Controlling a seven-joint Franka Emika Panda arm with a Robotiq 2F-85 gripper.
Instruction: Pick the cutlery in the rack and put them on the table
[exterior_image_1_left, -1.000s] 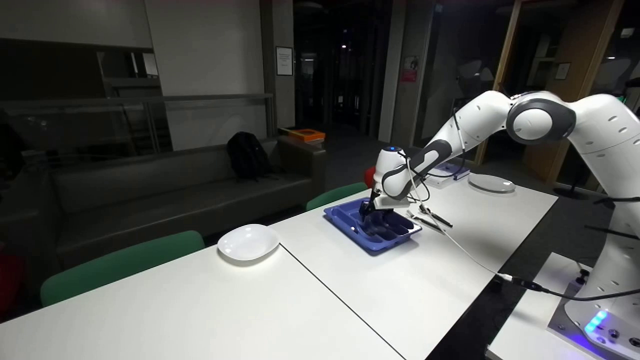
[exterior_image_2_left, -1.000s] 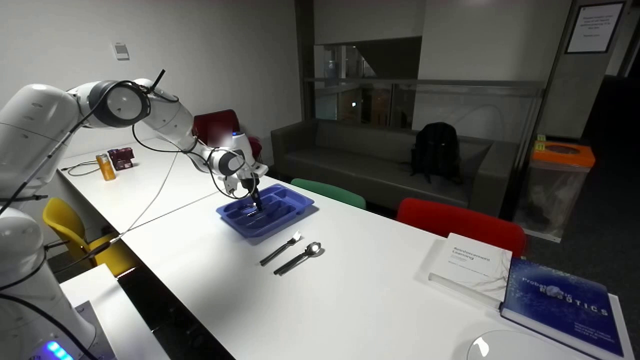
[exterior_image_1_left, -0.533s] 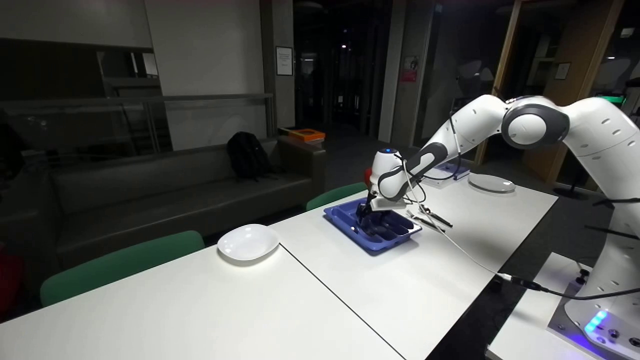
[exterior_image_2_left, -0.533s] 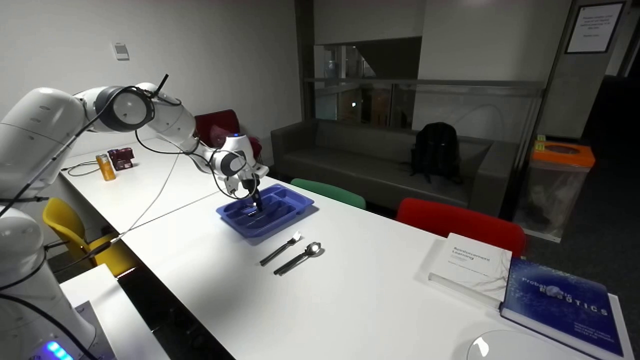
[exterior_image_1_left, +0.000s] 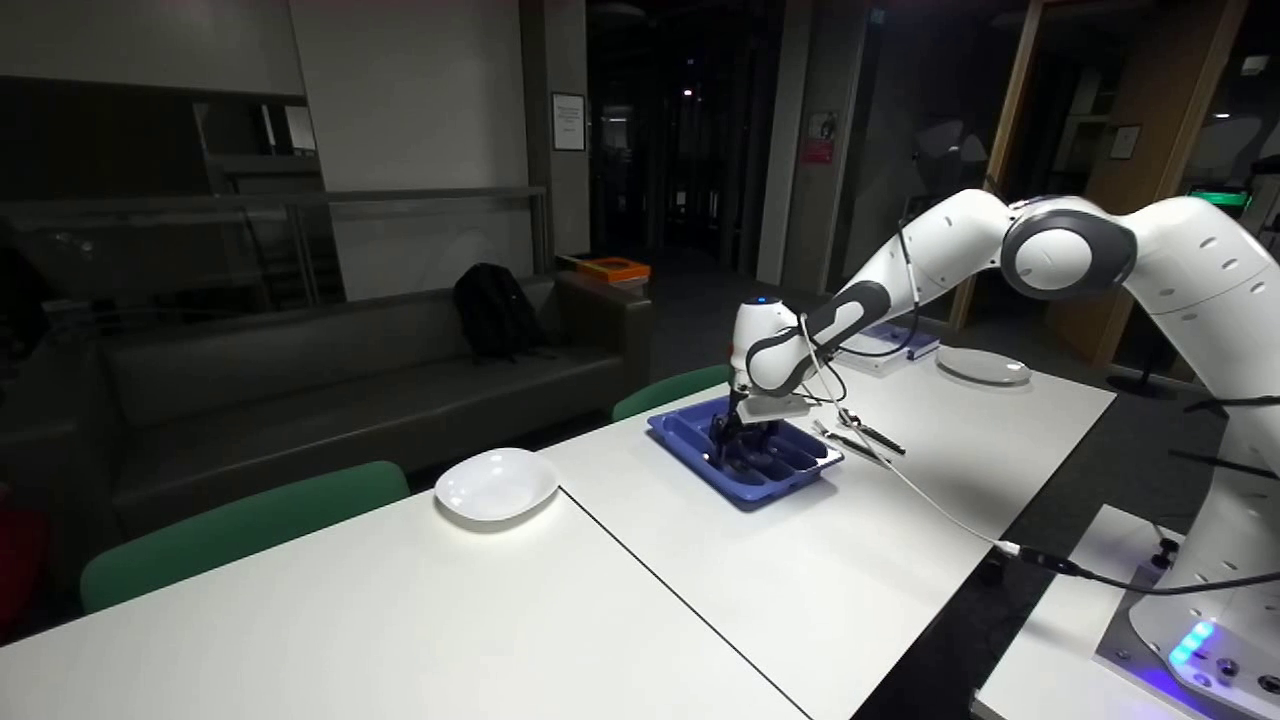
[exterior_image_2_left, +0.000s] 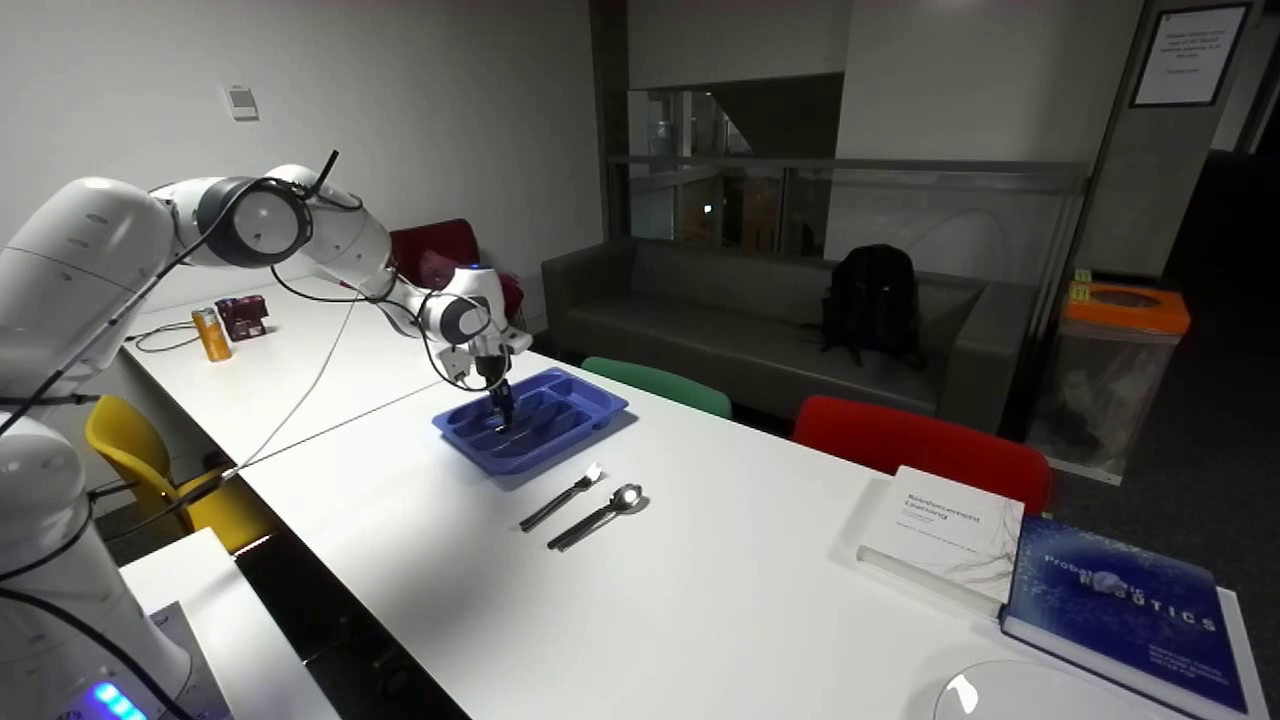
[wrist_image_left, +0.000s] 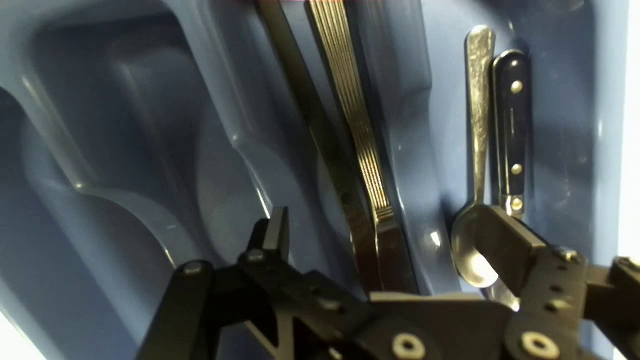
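Note:
The rack, a blue ribbed tray (exterior_image_1_left: 747, 493), lies on the white table (exterior_image_1_left: 450, 620); the rack (exterior_image_2_left: 520, 463) and table (exterior_image_2_left: 750, 600) also show in an exterior view. My gripper (wrist_image_left: 395, 232) is open and empty in the wrist view, low over the rack; it also shows in both exterior views (exterior_image_1_left: 735, 440) (exterior_image_2_left: 502, 410). Between its fingers lie two long silvery utensils (wrist_image_left: 350, 115) side by side in one compartment. A small spoon (wrist_image_left: 480, 125) and a dark riveted handle (wrist_image_left: 512, 125) lie under the right finger. A fork (exterior_image_2_left: 562, 497) and spoon (exterior_image_2_left: 600, 515) lie on the table.
A white plate (exterior_image_1_left: 497, 483) stands beside the rack, and a flat white dish (exterior_image_1_left: 983, 366) at the table's far end. Two books (exterior_image_2_left: 945, 540) (exterior_image_2_left: 1125, 610), an orange can (exterior_image_2_left: 211, 334) and a maroon object (exterior_image_2_left: 243, 316) stand on the table. A white cable (exterior_image_1_left: 930, 505) hangs from the arm.
My gripper has shifted a little to the left in both exterior views and sits slightly lower in the rack, with the wrist more upright. The rack and the cutlery on the table have not moved.

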